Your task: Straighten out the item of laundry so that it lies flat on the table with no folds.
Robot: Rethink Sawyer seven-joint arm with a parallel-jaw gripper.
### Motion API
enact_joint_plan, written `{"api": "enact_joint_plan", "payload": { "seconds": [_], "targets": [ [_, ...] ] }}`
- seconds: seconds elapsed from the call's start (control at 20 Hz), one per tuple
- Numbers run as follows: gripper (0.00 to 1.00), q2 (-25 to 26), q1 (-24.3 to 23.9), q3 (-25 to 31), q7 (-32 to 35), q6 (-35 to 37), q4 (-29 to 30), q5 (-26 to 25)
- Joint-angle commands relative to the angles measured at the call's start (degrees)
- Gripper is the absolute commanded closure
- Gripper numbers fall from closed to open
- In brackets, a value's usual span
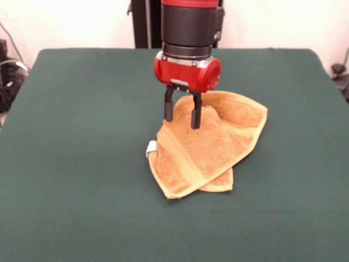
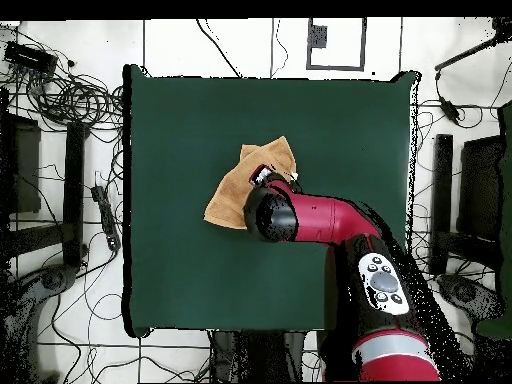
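The pincer (image 1: 182, 115) hangs at the centre of the front view with its two dark fingers (image 1: 169, 109) a little apart, empty, their tips just over the towel (image 1: 210, 144); contact is hard to judge. The orange-tan towel lies crumpled right of centre on the green tabletop (image 1: 82, 136), folded over itself in layers, a small white tag (image 1: 151, 148) at its left edge. In the overhead view the arm (image 2: 320, 218) hides part of the towel
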Motion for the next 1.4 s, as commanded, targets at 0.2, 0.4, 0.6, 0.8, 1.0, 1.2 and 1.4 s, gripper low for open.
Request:
{"api": "enact_joint_plan", "payload": {
  "seconds": [0.2,0.4,0.6,0.8,1.0,1.2,1.4],
  "targets": [
    [0.0,0.87,1.57,1.47,4.43,-5.7,7.39,-2.65],
    [0.0,0.69,1.38,1.52,4.52,-6.84,8.3,-2.48],
    [0.0,0.35,1.72,1.05,4.88,-7.76,9.33,-2.21],
    [0.0,0.1,1.34,1.27,4.81,-8.05,10.16,-1.95],
    [0.0,-0.23,1.02,1.44,4.48,-7.86,10.66,-1.85],
    [0.0,-0.41,0.84,1.63,4.21,-7.36,10.67,-1.6],
    [0.0,-0.41,0.64,1.85,3.88,-7.0,10.52,-1.6]
  ]
}}
